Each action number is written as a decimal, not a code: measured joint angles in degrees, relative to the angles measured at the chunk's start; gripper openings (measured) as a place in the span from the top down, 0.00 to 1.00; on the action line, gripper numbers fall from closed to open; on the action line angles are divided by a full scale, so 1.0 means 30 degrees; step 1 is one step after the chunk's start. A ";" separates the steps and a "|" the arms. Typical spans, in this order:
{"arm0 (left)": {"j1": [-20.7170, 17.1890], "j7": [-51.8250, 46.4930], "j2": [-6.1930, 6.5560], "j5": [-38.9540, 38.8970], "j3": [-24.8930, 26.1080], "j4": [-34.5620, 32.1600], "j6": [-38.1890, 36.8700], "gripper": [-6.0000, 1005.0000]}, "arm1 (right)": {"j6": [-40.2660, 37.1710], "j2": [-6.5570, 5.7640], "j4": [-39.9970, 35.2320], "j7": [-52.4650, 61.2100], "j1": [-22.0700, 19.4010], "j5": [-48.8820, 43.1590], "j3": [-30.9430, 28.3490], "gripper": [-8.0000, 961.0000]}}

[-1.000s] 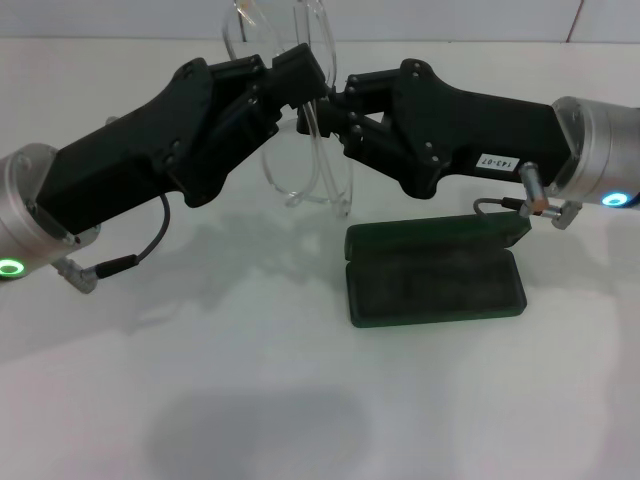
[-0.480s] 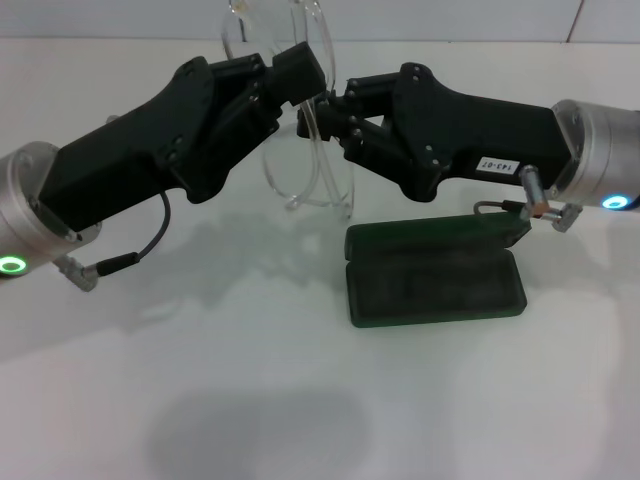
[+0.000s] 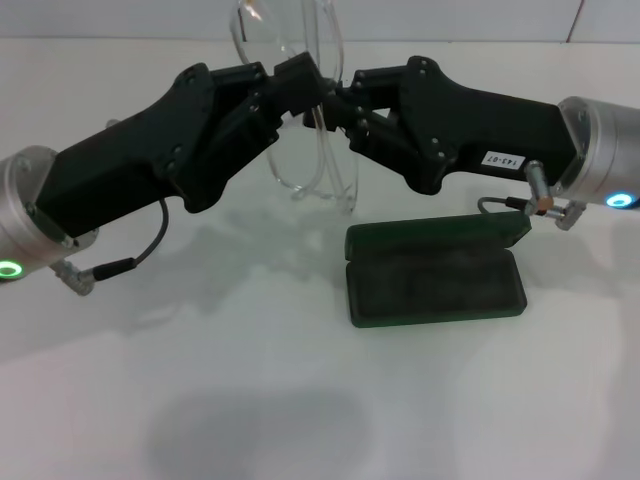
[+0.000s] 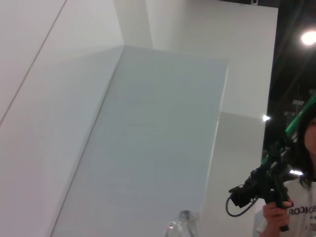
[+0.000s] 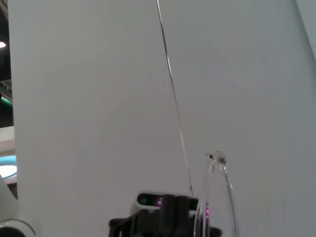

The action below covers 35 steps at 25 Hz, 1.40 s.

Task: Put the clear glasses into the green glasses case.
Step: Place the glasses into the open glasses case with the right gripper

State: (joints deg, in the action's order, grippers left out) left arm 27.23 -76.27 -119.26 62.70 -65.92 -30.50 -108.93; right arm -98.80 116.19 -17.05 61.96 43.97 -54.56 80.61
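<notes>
The clear glasses [image 3: 326,176] hang upright in the air above the white table, held between both arms, with the lens [image 3: 290,28] rising above the fingers. My left gripper [image 3: 306,82] comes in from the left and is shut on the frame. My right gripper [image 3: 340,104] meets it from the right, also shut on the frame. The green glasses case [image 3: 436,273] lies open on the table below and to the right of the glasses, dark lining up, lid toward the back. A clear arm of the glasses [image 5: 218,196] shows in the right wrist view, and a clear tip [image 4: 180,226] in the left wrist view.
The white table [image 3: 250,380] runs to a pale wall at the back. A cable [image 3: 135,258] hangs under the left arm, and a small connector [image 3: 538,205] sticks out of the right wrist above the case lid. A person holding a camera [image 4: 276,192] stands far off.
Both grippers and the glasses have stayed about where they were. The case has not moved.
</notes>
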 joint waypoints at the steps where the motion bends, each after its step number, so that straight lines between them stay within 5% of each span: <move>1: -0.0008 0.0010 0.0000 -0.0002 -0.0001 0.0003 -0.0097 0.94 | 0.0000 0.0001 -0.0001 -0.0035 -0.0058 0.0099 0.0000 0.92; 8: -0.0185 0.0062 0.0530 -0.0035 0.0016 0.0037 -0.0971 0.94 | 0.0123 -0.0102 -0.0051 -0.0437 -0.0177 0.0442 -0.0161 0.92; 16: -0.1528 0.0072 0.2792 0.0569 0.2224 0.0129 -0.1086 0.94 | 0.1263 -0.0699 -0.4382 0.0808 -0.1813 -0.0478 -0.0819 0.92; 17: -0.1623 0.0063 0.3168 0.1541 0.3019 0.0246 -0.0778 0.94 | 0.1806 -0.0879 -0.7331 0.2537 -0.2787 -0.1975 -0.0950 0.92; 22: -0.1841 0.0007 0.3335 0.5094 0.5807 -0.0762 -0.0318 0.94 | 0.2044 -0.0974 -1.5072 0.8472 -0.4355 -0.6894 -0.1302 0.92; 27: -0.2223 -0.0486 0.3232 0.6523 0.7631 -0.1628 -0.0175 0.94 | 0.1757 -0.0441 -2.2949 1.5795 -0.4537 -1.4377 -0.1756 0.92; 30: -0.2513 -0.0992 0.3235 0.6628 0.8265 -0.1809 0.0340 0.93 | 0.0521 -0.0317 -2.4597 1.9225 -0.3223 -1.7904 -0.1722 0.92; 35: -0.2816 -0.1782 0.3217 0.6766 0.8829 -0.1863 0.1843 0.93 | -0.1168 -0.0261 -2.3337 2.1617 -0.0844 -2.1081 -0.1127 0.92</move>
State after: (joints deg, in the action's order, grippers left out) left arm 18.78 -81.62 -109.61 83.00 -39.43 -36.09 -103.40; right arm -102.31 115.40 -87.06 126.81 41.44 -117.80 77.23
